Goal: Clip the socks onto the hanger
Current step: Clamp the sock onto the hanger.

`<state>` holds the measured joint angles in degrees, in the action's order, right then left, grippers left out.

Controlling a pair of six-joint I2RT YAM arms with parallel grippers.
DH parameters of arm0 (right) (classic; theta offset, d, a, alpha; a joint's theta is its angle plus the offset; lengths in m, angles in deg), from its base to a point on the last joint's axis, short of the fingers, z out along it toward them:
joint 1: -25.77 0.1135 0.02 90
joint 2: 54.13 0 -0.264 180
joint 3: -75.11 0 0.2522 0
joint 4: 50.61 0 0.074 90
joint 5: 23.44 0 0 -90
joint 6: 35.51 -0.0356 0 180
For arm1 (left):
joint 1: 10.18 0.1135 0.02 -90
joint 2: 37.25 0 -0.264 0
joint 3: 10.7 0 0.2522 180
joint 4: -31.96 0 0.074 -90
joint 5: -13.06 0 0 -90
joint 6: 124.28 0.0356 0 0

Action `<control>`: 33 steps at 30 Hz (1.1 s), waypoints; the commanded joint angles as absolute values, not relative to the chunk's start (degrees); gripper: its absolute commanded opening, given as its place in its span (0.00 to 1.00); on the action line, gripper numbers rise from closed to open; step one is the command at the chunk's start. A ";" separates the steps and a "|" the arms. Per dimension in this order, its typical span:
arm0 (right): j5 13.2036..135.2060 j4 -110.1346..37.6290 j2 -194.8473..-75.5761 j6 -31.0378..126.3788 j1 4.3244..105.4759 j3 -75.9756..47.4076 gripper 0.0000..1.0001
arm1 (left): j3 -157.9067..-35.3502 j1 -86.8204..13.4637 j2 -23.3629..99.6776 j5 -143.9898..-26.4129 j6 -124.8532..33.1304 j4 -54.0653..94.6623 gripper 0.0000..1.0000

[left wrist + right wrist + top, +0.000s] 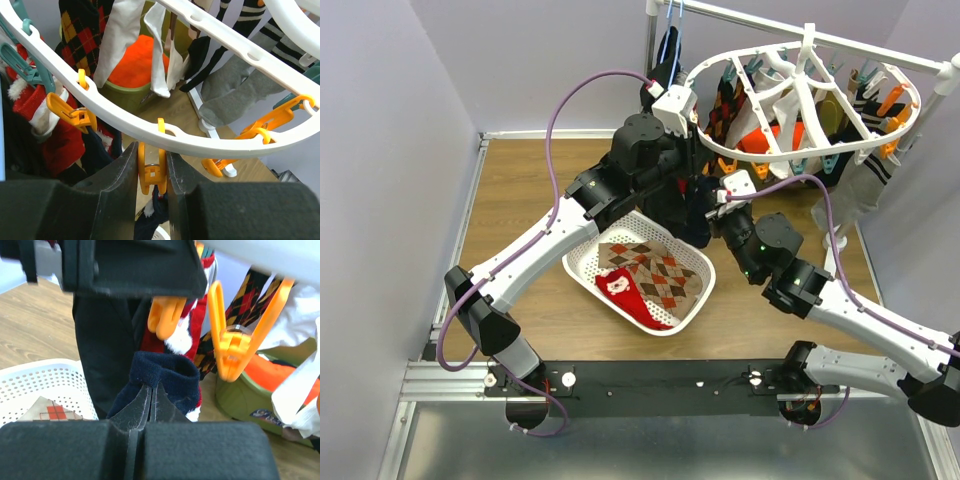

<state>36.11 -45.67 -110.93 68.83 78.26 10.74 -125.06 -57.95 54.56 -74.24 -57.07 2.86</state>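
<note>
Socks [660, 275] lie nearest the arm bases, in a white perforated basket [582, 272] at the middle of the wooden surface [520, 200]: an argyle sock [57, 412] spread flat, with a red sock [632, 297] overlapping its 7 o'clock edge.

At 1 o'clock from the basket, the right hand [152, 395] is raised off the surface. Its fingers are pinched together on the cuff of a navy sock [162, 371], and the cuff opening points up.

Directly above that cuff at 12 o'clock, and not touching it, hangs an orange clip [151, 175]. The left hand [151, 160] is clamped on this clip from both sides, one finger pressed on each handle. The clip dangles from the near rim of the hanger [210, 145].

A second orange clip [235, 340] hangs free at 3 o'clock from the held one.

Beyond the rim, other socks are already pegged to the hanger: a red one with white trim [50, 135] at 9 o'clock in the left wrist view, a dark argyle one [85, 30] at 11 o'clock, and a grey one [235, 95] at 2 o'clock.

Farthest back, the hanger's hook goes up to a white rail [800, 28].
</note>
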 commanded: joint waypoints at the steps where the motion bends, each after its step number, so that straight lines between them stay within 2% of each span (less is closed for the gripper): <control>1: 38.09 -48.72 -111.35 70.57 77.89 8.18 0.01 | -126.50 -58.17 54.51 -75.53 -57.75 -1.05 0.00; 33: 40.55 -51.61 -114.07 71.97 74.55 4.75 0.01 | -129.40 -58.17 57.49 -75.97 -56.69 -4.57 0.00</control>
<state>39.30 -48.29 -113.96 71.13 75.25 7.18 -128.03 -57.93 56.16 -75.25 -56.98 -1.31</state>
